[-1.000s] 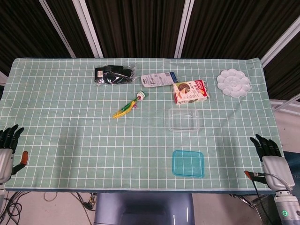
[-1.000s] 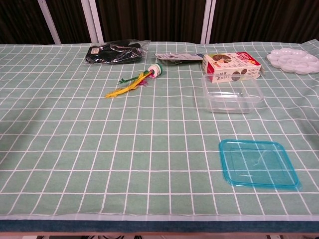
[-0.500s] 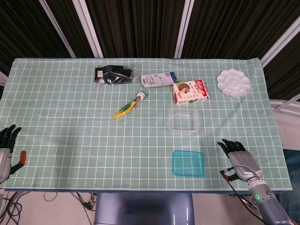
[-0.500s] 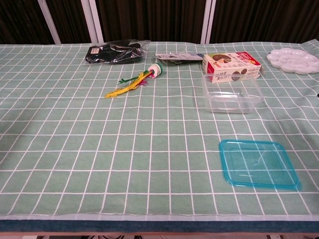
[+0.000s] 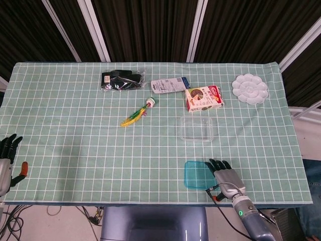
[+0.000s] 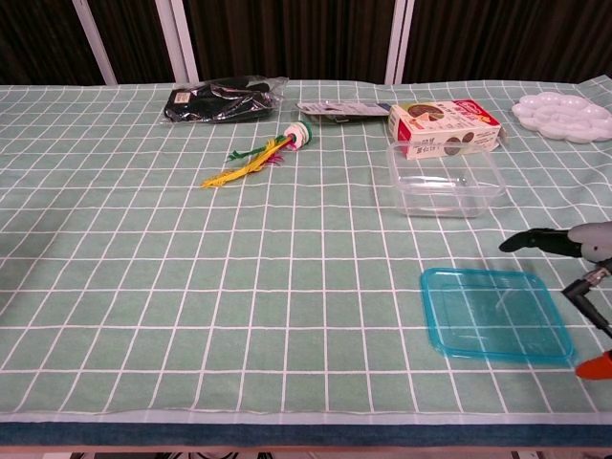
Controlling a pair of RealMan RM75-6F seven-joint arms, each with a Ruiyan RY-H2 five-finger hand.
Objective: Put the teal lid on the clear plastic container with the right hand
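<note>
Reach is closing: I am sliding my right hand (image 5: 224, 175) in over the lid (image 5: 198, 175) (fingers apart, nothing gripped), grasp coming next.

Black pouch (image 5: 121, 81), feather toy (image 5: 136, 116), snack box (image 5: 203, 98), white palette (image 5: 250, 88).

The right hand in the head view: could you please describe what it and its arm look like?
The right hand has black fingers and a grey, silvery palm housing. An orange-red tip sticks out at its side, with thin dark cables beside it. The wrist behind it is grey with a small green light.
</note>
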